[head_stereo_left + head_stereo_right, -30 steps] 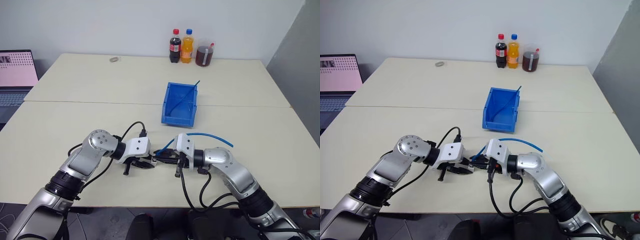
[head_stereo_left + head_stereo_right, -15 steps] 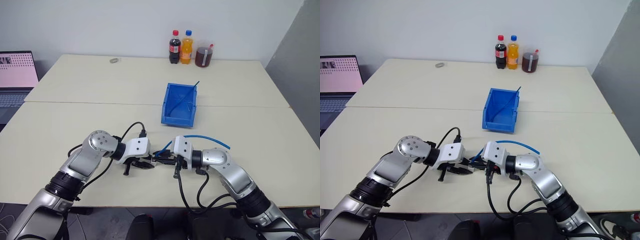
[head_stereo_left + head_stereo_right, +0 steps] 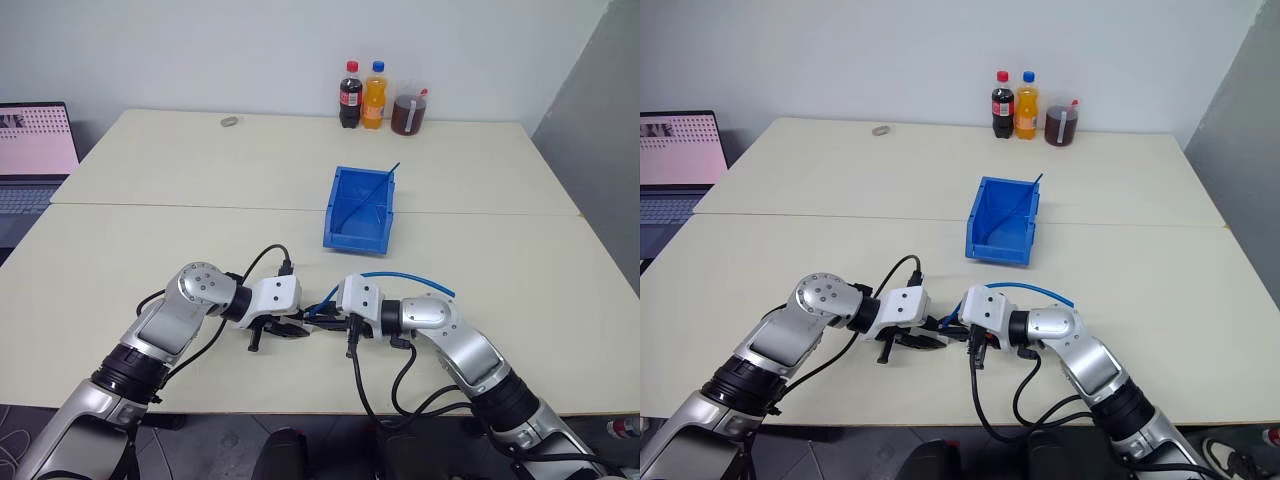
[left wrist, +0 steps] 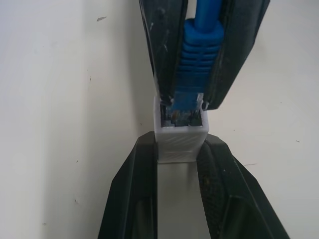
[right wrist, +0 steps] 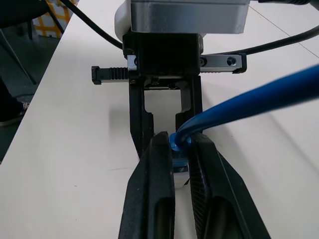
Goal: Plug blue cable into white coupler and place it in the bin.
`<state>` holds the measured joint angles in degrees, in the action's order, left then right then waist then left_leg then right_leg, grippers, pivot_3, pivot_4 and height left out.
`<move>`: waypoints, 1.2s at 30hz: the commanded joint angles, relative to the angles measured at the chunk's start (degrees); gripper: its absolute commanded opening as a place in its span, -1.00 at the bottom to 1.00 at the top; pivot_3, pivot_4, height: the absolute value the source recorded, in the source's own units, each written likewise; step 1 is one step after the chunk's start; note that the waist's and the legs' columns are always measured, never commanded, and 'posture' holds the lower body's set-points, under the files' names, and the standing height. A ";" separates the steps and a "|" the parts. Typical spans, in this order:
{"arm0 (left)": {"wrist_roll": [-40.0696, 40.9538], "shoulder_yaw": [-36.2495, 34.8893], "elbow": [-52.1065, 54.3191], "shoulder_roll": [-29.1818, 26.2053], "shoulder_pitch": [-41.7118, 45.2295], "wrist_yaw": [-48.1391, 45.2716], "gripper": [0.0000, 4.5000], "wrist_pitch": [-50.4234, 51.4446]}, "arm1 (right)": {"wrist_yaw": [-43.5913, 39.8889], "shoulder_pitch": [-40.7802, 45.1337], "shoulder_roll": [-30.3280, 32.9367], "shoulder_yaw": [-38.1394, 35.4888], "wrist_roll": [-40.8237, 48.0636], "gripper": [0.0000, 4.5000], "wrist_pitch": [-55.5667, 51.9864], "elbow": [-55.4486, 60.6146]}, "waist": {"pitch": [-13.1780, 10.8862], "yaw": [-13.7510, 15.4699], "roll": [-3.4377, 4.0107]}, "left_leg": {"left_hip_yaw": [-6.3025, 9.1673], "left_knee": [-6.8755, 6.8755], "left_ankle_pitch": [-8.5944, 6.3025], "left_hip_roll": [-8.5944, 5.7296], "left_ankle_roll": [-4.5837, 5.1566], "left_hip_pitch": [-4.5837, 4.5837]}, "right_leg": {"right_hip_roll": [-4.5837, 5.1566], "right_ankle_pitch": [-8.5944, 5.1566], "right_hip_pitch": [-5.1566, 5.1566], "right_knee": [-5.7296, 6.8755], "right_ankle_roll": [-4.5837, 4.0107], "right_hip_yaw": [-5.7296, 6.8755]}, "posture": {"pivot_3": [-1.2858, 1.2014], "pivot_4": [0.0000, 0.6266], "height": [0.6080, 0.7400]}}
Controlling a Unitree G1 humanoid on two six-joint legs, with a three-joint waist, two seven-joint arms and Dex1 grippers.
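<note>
L hand (image 4: 178, 164) clamped on coupler (image 4: 179, 139), R hand (image 5: 180, 149) clamped on cable (image 4: 198, 55) plug, its tip in coupler; bin (image 3: 360, 208) beyond on worktop (image 3: 150, 250)

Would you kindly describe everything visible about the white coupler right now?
The white coupler is a small blocky piece of white, slightly ribbed plastic with an open socket. The left gripper clamps its sides just above the table. The blue cable, held by the right gripper, has its plug at the socket mouth; full seating cannot be judged.

Two bottles (image 3: 375, 95) and a jug stand at the table's (image 3: 180, 170) far edge, laptop (image 3: 35, 150) beside.
</note>
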<state>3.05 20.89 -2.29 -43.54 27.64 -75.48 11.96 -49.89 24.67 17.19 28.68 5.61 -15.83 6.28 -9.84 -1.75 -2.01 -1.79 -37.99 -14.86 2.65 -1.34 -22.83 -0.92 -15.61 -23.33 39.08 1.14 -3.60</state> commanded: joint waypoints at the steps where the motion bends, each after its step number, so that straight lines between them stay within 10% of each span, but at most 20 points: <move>1: -1.79 1.88 -0.41 0.75 -1.50 0.31 -0.66 0.25 | -2.94 0.76 -0.64 2.71 -0.16 -0.95 -1.46 -1.51 | 0.04 0.00 0.03 | 0.00 0.00 0.00 0.00 0.00 0.01 | 0.00 0.00 0.00 0.00 0.00 0.00 | 0.03 -0.52 1.00; 36: -1.67 0.46 4.40 0.55 -4.26 -0.66 -0.66 3.80 | -8.98 1.54 -0.95 14.35 -5.63 -0.95 -18.71 -6.76 | 2.66 -0.42 0.95 | 0.03 0.20 -0.24 0.02 0.34 0.62 | -0.53 -0.45 0.27 0.02 -0.35 -0.33 | 0.03 -0.52 1.00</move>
<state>0.91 20.00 -0.01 -43.62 23.89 -75.53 15.79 -54.22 30.40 14.80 33.06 1.42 -29.55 4.66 -7.18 -2.17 -1.06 -1.76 -37.78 -15.11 2.67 -0.99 -22.15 -1.46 -16.07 -23.02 39.10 0.78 -3.94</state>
